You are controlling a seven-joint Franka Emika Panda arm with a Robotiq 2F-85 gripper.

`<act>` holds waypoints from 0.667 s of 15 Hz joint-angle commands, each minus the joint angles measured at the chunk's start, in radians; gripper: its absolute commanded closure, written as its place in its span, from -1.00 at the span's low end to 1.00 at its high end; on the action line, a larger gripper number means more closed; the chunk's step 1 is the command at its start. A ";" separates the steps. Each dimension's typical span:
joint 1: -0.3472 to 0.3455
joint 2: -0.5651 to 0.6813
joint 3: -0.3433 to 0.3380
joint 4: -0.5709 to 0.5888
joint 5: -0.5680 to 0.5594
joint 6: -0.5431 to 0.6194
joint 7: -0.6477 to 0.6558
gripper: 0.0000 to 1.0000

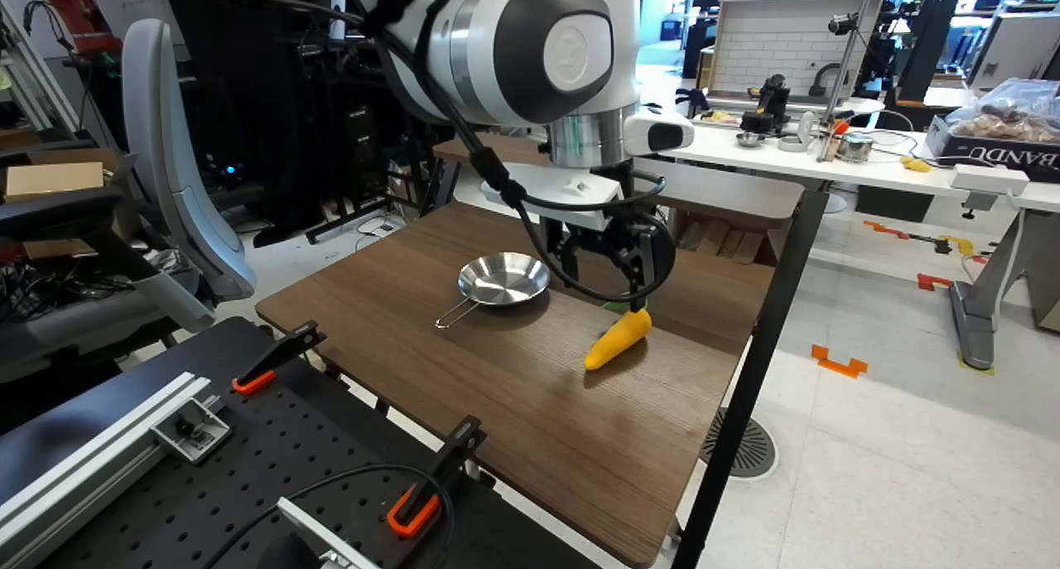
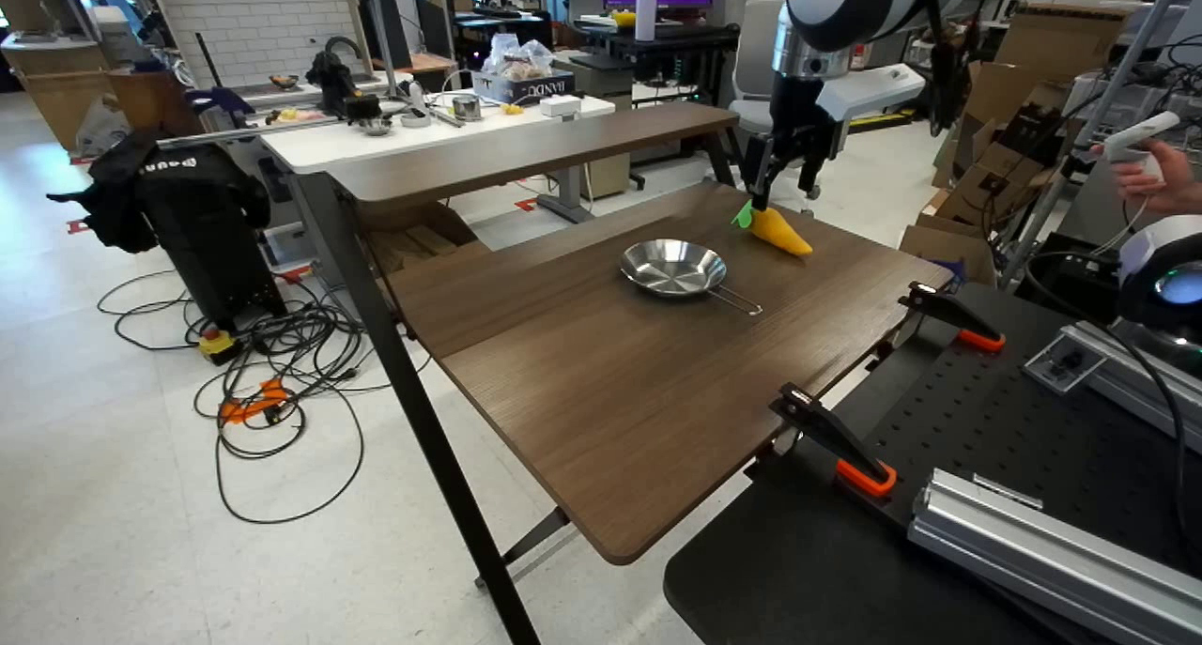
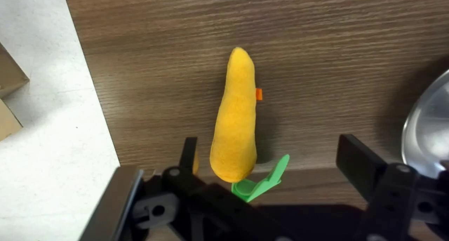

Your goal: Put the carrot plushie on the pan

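The carrot plushie (image 1: 619,339) lies on the brown table, yellow-orange and tapered, in both exterior views (image 2: 779,232). In the wrist view the carrot plushie (image 3: 236,121) points its tip up the picture, its green leafy tuft at the lower end. My gripper (image 3: 270,155) is open. Its fingers stand wide apart on either side of the carrot's thick end and tuft, with the carrot nearer the left finger. The shiny silver pan (image 1: 503,279) stands on the table apart from the carrot, also in an exterior view (image 2: 674,268). Only part of the pan (image 3: 429,125) shows at the wrist view's right edge.
A raised brown shelf (image 2: 526,157) runs along one side of the table (image 1: 530,387). Black clamps with orange handles (image 1: 435,478) sit on the black perforated bench (image 1: 315,461) beside the table. The table edge drops to the floor at the wrist view's left.
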 commanded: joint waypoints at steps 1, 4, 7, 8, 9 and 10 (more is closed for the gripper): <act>-0.017 0.081 0.009 0.070 0.016 0.031 -0.027 -1.00; -0.027 0.122 0.016 0.096 0.024 0.038 -0.033 -1.00; -0.036 0.152 0.016 0.110 0.028 0.044 -0.035 -1.00; -0.041 0.160 0.018 0.115 0.031 0.042 -0.038 -1.00; -0.046 0.169 0.018 0.118 0.035 0.045 -0.041 -1.00; -0.050 0.177 0.019 0.122 0.039 0.046 -0.045 -1.00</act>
